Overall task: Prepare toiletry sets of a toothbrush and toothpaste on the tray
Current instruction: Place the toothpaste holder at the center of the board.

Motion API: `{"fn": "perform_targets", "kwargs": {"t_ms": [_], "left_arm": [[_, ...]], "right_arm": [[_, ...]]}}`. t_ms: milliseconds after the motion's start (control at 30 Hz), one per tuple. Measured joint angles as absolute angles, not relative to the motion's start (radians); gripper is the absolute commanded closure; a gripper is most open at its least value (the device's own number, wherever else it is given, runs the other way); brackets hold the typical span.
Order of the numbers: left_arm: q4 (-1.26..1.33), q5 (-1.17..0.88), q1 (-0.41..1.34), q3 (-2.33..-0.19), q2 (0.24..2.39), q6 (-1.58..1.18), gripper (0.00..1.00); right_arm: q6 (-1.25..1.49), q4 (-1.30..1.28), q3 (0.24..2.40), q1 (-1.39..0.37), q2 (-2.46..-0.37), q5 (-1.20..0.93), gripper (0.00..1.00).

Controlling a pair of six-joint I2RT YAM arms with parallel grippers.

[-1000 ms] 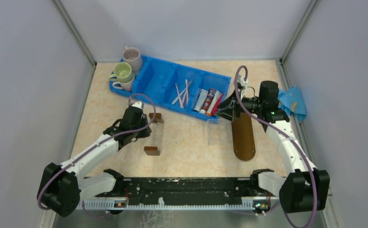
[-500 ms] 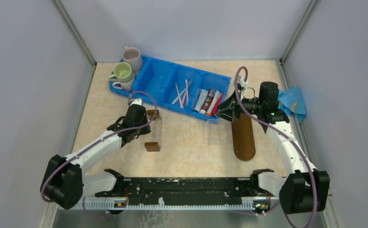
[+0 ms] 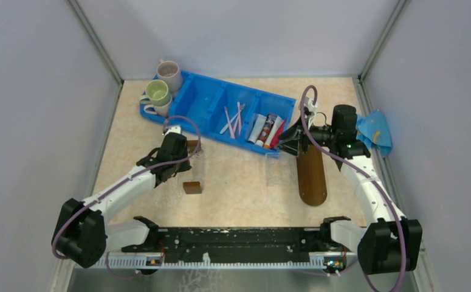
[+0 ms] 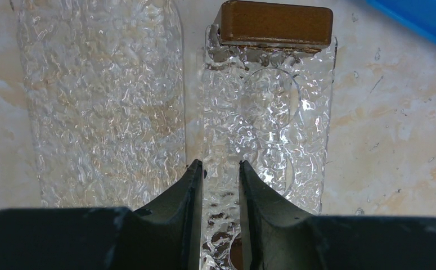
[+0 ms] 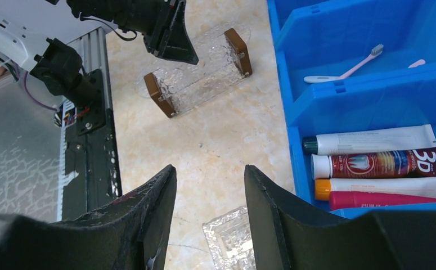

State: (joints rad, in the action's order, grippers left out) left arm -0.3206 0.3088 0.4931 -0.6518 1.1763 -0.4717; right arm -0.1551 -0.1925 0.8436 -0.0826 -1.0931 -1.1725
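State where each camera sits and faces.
Top external: above, behind the robot, facing down at the table; left arm, right arm show.
Left wrist: on the left arm, facing the clear holder; left gripper pinches it.
Right wrist: on the right arm, facing table and blue bin; open right gripper shows.
Shared: both wrists see the clear holder.

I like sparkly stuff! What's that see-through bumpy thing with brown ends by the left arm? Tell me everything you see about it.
The clear holder looks like rippled, bumpy glass or plastic. It is made of thin see-through panels, with a dark, wood-like brown block capping each end. It lies lengthwise and seems to rest on the beige table, on the left arm's side. The left gripper pinches the edge of one panel between its jaws. Nothing shows inside it.
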Motion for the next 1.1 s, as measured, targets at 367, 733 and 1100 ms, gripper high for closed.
{"fn": "perform_targets", "kwargs": {"t_ms": [367, 733, 1100], "left_arm": [[-0.335, 0.313, 0.493, -0.656, 1.176, -0.469, 0.69], [-0.36, 0.321, 0.493, -0.661, 1.149, -0.471, 0.47], [-0.377, 0.306, 0.493, -0.677, 1.012, -0.467, 0.47]], "right_arm": [[-0.155, -0.187, 0.842, -0.083, -1.093, -1.172, 0.52], [-0.155, -0.186, 0.838, -0.083, -1.093, -1.173, 0.51], [-0.155, -0.186, 0.838, -0.083, -1.092, -1.173, 0.51]]}}
